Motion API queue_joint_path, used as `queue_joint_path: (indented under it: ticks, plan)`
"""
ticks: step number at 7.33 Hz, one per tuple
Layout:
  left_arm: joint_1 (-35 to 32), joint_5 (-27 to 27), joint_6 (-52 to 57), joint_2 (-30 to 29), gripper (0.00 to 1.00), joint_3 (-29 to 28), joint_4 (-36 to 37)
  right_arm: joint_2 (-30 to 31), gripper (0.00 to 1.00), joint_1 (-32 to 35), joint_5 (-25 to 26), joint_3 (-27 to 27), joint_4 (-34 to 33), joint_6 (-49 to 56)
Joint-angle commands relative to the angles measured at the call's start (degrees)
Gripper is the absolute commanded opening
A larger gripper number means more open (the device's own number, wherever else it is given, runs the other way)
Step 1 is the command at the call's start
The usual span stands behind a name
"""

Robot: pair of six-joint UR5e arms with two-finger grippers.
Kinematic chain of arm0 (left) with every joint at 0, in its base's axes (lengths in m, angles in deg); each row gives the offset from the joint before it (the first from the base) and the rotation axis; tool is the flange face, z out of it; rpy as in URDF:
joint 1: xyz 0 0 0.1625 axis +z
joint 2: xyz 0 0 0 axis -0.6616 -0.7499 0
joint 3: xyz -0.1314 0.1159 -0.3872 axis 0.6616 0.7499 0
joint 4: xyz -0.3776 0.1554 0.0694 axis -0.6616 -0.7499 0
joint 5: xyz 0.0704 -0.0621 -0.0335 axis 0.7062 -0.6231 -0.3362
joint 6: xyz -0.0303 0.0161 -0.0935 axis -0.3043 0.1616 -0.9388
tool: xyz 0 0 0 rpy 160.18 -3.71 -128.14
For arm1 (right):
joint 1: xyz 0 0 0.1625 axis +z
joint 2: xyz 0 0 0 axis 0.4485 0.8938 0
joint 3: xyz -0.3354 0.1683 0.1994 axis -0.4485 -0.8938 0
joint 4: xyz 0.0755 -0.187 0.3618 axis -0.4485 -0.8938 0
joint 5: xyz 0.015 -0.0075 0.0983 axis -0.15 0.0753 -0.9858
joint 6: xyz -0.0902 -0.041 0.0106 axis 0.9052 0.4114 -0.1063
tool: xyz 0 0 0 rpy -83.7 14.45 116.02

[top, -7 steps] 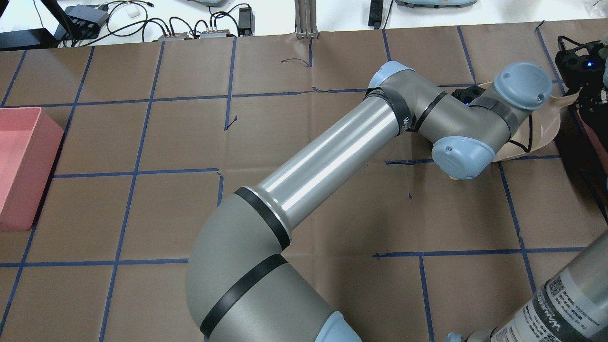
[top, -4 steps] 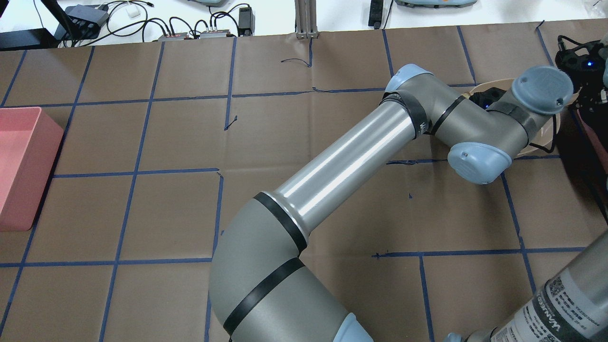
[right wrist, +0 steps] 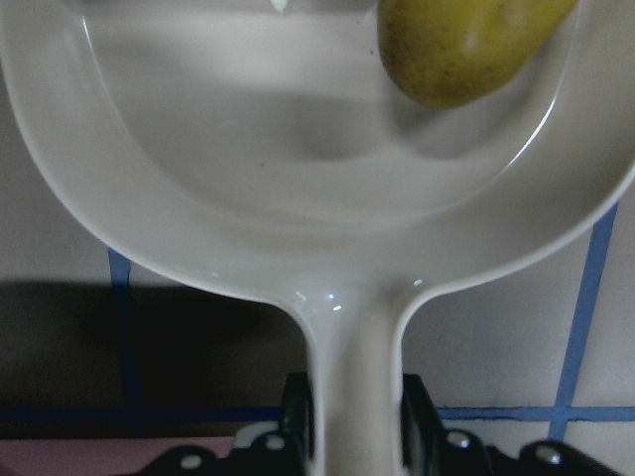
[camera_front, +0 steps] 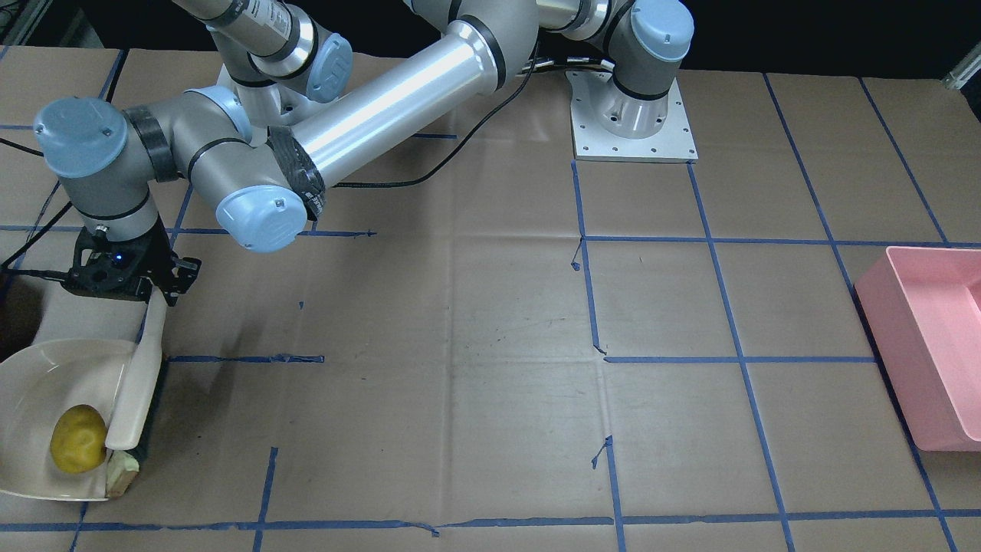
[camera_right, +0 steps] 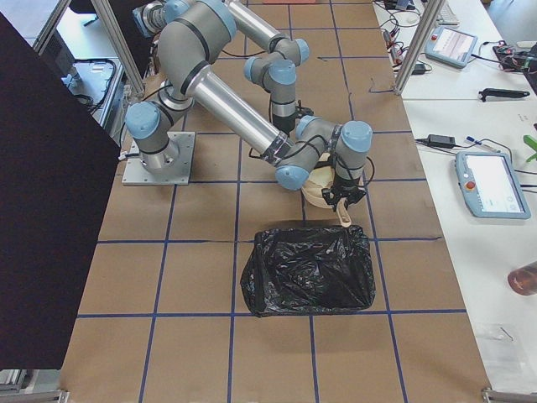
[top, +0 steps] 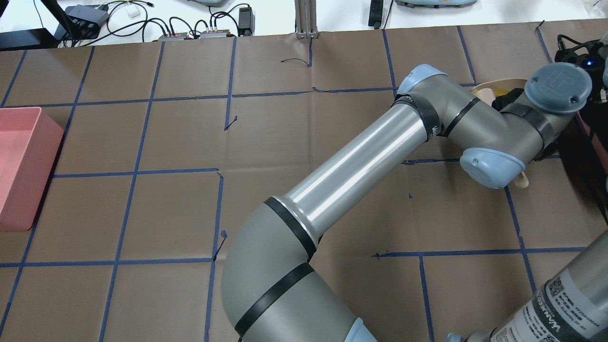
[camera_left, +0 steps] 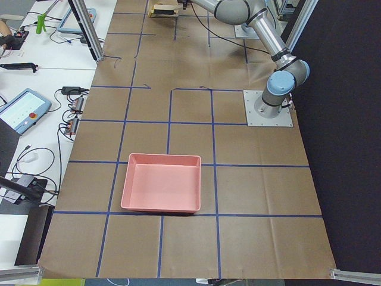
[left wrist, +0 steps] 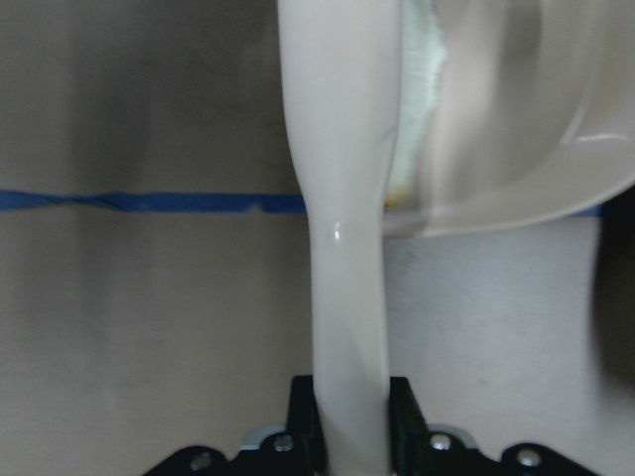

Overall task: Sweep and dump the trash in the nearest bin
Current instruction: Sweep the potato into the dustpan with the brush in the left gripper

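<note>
front view: left tool (camera_front: 161,290) holds the brush (camera_front: 136,391) across the dustpan (camera_front: 46,376) mouth, I guess so the yellow-green fruit (camera_front: 78,438) inside and bread scrap (camera_front: 123,471) at the lip can't spill, left wrist: jaws clamped tight on the brush's handle, right wrist: right tool (right wrist: 355,397) clamped on the dustpan's handle

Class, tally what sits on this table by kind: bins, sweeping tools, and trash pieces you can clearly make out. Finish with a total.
Bins: 2 (pink bin, black-bagged bin)
Sweeping tools: 2 (dustpan, brush)
Trash pieces clearly visible: 2 (yellow-green ball, bread piece)
Total: 6
</note>
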Motion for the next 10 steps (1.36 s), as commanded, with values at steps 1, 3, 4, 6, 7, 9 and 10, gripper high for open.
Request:
queue_joint_path:
  ticks: [1,3,4,6,7,9,10]
  plan:
    - [-0.7,-10.1,-5.7,-1.3,0.0,-1.4,4.1,0.0,0.02,0.0,0.0,0.0,0.0,0.0]
    - [-0.7,-10.6,-8.6,-1.2,0.0,-1.5,6.7,0.1,0.02,0.0,0.0,0.0,0.0,0.0]
    - [-0.5,-10.5,-8.2,-0.7,0.0,-1.4,6.5,0.1,0.02,0.0,0.0,0.0,0.0,0.0]
    - [0.2,-9.4,-7.7,1.4,0.0,-0.8,4.1,0.1,0.02,0.7,0.1,0.0,0.0,-0.5]
    - [0.2,-10.0,-8.5,1.2,0.0,-0.7,4.0,0.2,0.02,1.1,0.2,0.0,0.0,-0.5]
    - [0.6,-9.2,-7.4,2.6,0.0,-0.4,-1.1,0.2,0.02,1.1,0.2,0.0,0.1,-0.5]
    - [1.4,-3.0,-1.8,4.3,0.0,0.5,-6.0,0.2,0.02,1.1,0.2,0.0,0.1,-0.5]
